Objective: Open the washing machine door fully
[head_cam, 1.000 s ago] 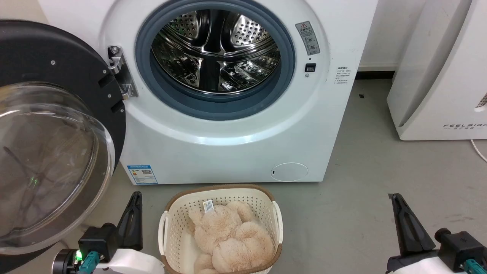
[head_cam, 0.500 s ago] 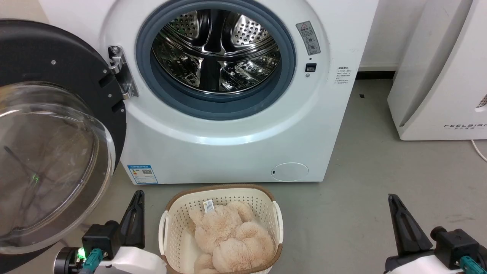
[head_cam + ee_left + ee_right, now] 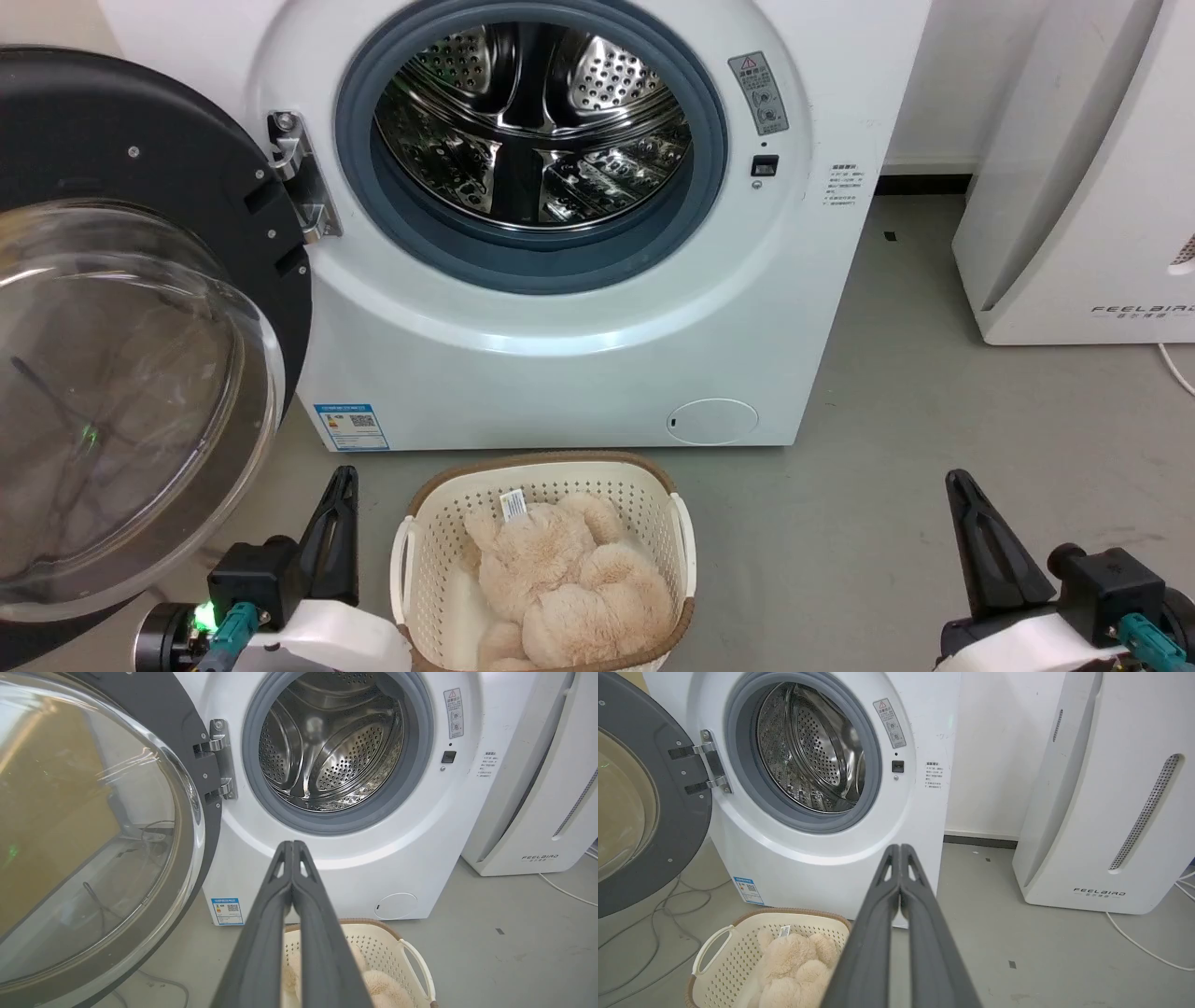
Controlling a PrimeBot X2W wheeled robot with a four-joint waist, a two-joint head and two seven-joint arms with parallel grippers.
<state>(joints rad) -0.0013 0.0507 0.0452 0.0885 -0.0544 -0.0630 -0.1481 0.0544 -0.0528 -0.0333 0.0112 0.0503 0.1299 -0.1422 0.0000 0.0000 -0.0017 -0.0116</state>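
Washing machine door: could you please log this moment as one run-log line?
washing machine door: wide open | left gripper: shut, empty | right gripper: shut, empty

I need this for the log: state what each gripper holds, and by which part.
Nothing is held. The left gripper and right gripper have their jaws shut empty, both clear of the washing machine door.

white appliance [image 3: 1111, 788]: FEELBAIR… | washing machine [image 3: 560, 364] grey sticker [image 3: 758, 91]: warning triangle | blue label [image 3: 350, 427]: QR code
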